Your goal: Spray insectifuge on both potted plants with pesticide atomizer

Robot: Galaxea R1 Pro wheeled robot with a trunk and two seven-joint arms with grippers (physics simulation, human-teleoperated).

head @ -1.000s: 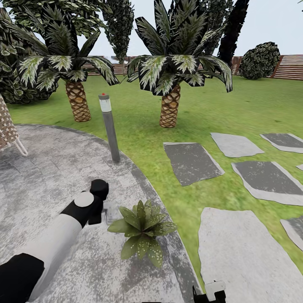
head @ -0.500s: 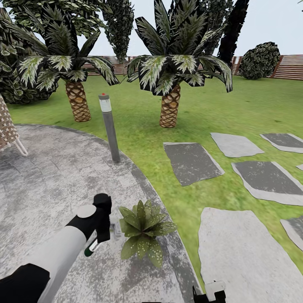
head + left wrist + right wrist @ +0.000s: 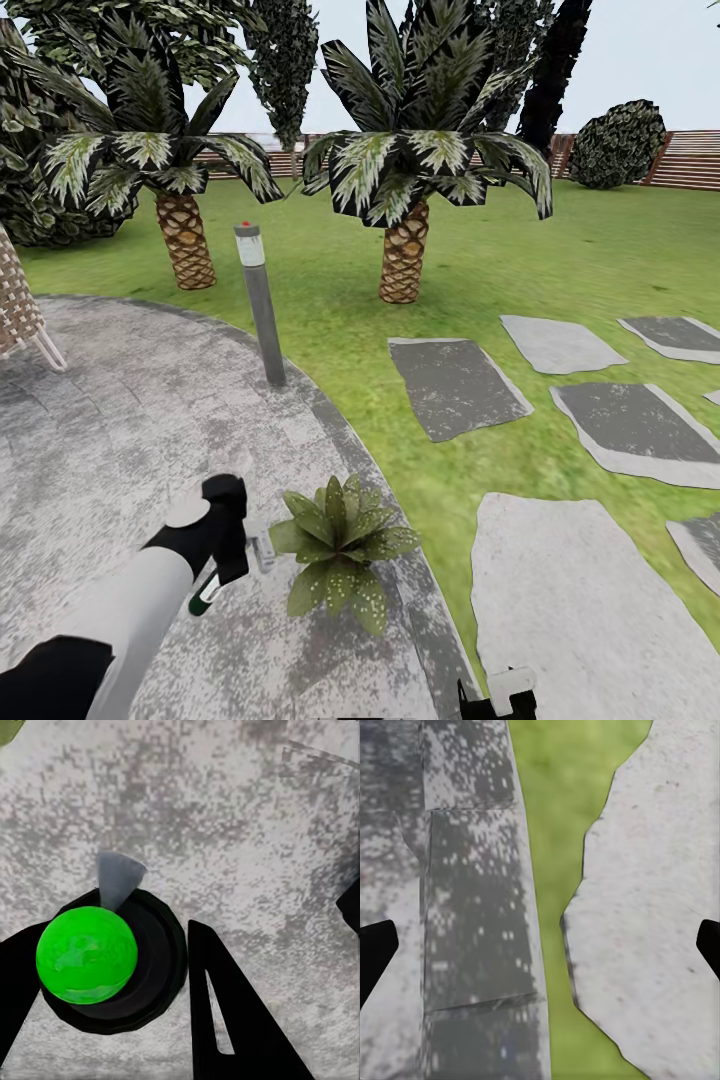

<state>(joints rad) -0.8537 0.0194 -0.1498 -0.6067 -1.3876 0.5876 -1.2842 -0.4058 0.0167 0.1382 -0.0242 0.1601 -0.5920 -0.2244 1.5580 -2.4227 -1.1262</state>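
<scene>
On the grey speckled patio point(image 3: 120, 420) your left gripper point(image 3: 232, 548) sits just beside one potted plant point(image 3: 338, 545), jaws closed around the pesticide atomizer point(image 3: 205, 597). One atomizer counted: slender, pale body, dark base with a green end; from the left wrist it reads as a bright green ball in a black ring point(image 3: 112, 971) between two black fingers point(image 3: 232, 1020). Two palms point(image 3: 405, 170), one lamp post point(image 3: 260, 305), six stepping stones point(image 3: 455, 385). Your right gripper point(image 3: 540, 945) hangs with jaws wide over the patio edge and grass.

The potted plant point(image 3: 337, 545) sat on the patio's point(image 3: 120, 420) edge; lamp post point(image 3: 260, 305) behind it, stepping stones point(image 3: 455, 385) right.
</scene>
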